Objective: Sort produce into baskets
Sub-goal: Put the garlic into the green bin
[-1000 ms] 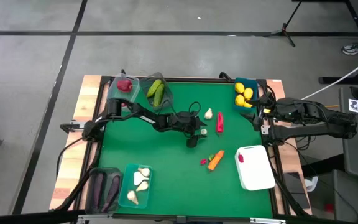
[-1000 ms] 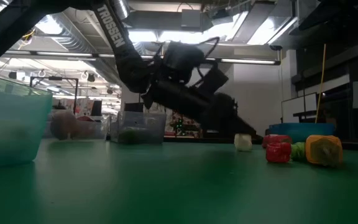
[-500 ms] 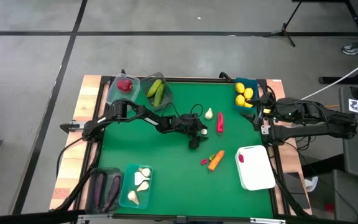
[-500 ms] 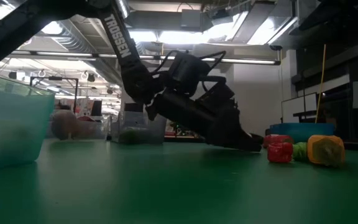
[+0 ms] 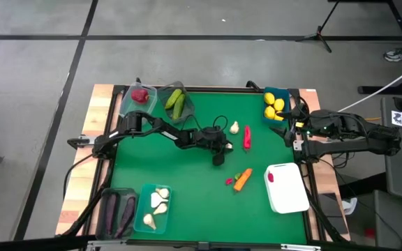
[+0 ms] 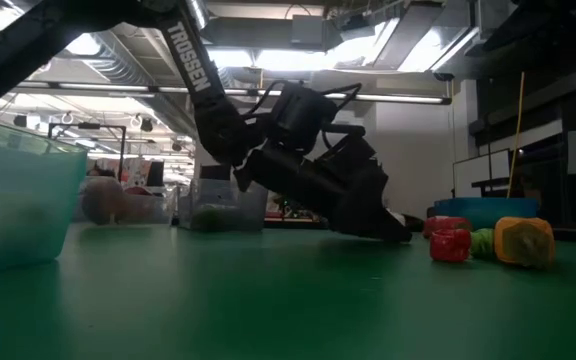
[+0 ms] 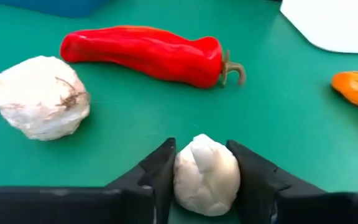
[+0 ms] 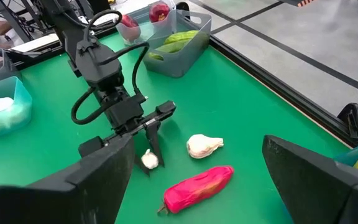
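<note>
My left gripper (image 5: 223, 148) is low on the green table's middle, shut on a small white garlic clove (image 7: 206, 174); the clove also shows in the right wrist view (image 8: 149, 160). A larger garlic bulb (image 5: 234, 127) and a long red pepper (image 5: 247, 137) lie just beyond it. An orange carrot (image 5: 241, 180) and a small red piece (image 5: 229, 182) lie toward the near side. My right gripper (image 5: 293, 134) waits open at the table's right edge, beside the blue tub of lemons (image 5: 274, 105). My left gripper pinches the small garlic clove by its two sides (image 7: 185, 177) between its two fingers (image 7: 157, 177). The fingers slant down from the table's left side. The clove rests with its underside on the table.
A clear tub with a red fruit (image 5: 139, 95) and a tub of cucumbers (image 5: 176, 103) stand at the far left. A teal tub of garlic (image 5: 153, 207) and a smoky tub of eggplants (image 5: 117, 211) stand near left. A white tray (image 5: 288, 192) lies near right.
My left gripper has come down toward the table and a little toward the right edge. It now sits low around the small garlic clove, which has stayed where it was.
</note>
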`<state>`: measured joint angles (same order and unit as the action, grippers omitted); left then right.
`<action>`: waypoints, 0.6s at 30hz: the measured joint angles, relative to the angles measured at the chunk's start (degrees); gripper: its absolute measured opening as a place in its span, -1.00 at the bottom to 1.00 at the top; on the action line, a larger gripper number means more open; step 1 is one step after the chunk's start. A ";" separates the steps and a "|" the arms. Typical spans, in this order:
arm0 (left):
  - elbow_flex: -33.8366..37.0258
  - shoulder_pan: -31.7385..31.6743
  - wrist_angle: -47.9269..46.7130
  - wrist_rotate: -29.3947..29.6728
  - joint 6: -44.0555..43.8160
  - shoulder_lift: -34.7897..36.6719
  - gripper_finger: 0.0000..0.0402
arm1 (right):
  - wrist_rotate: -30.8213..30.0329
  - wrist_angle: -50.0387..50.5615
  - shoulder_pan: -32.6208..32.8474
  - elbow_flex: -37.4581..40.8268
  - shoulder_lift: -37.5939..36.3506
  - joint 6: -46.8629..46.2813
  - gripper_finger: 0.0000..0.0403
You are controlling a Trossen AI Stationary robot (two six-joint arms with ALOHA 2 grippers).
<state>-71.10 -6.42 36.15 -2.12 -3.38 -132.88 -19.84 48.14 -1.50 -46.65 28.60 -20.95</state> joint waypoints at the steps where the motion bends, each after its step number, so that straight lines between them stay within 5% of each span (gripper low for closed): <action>1: 0.08 0.03 -0.36 -0.18 -0.19 0.28 -0.38 | 0.00 0.02 0.00 0.00 0.02 0.00 0.74; 9: 0.16 0.20 -5.73 -1.99 -2.54 7.96 -0.38 | 0.00 0.04 -0.02 0.00 0.00 0.00 0.74; 18: 0.10 2.02 -35.49 -17.79 2.23 27.12 -0.35 | 1.07 0.12 0.00 0.02 0.02 -0.01 0.74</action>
<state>-71.00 -4.39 0.67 -19.91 -1.15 -105.76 -18.77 48.27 -1.50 -46.64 28.62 -20.96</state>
